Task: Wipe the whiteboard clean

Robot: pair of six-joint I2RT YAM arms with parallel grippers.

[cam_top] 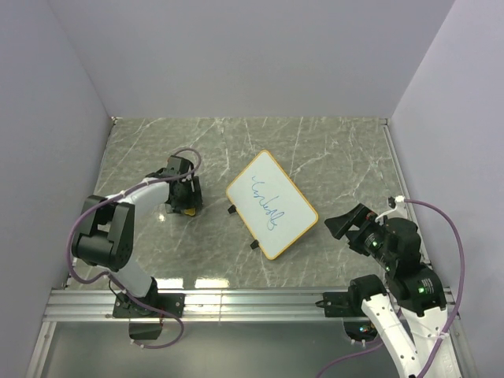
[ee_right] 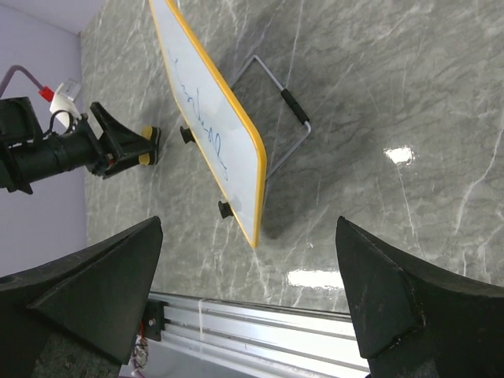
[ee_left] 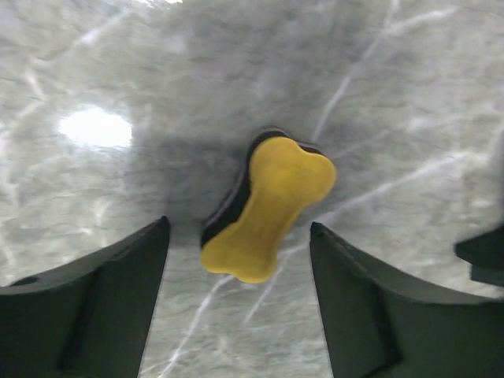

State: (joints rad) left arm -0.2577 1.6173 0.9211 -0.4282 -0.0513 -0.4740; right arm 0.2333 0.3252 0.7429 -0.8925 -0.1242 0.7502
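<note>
Between pale lilac walls [cam_top: 236, 55], on a grey marble table [cam_top: 331, 150], one whiteboard [cam_top: 285, 227] is leaning mid-table, long axis running far-left to near-right, one blue scribble [cam_top: 266, 203] showing; the left gripper [ee_left: 238, 236] is hovering wide open astride one yellow eraser [ee_left: 268, 209], gripping nothing; the right gripper [ee_right: 249, 224] is gaping, empty.

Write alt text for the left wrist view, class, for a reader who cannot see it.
A yellow bone-shaped eraser with a dark underside lies diagonally on a grey marble table, between the two dark fingers of the open left end effector, which stand apart from it. A bright glare spot shows at upper left.
</note>
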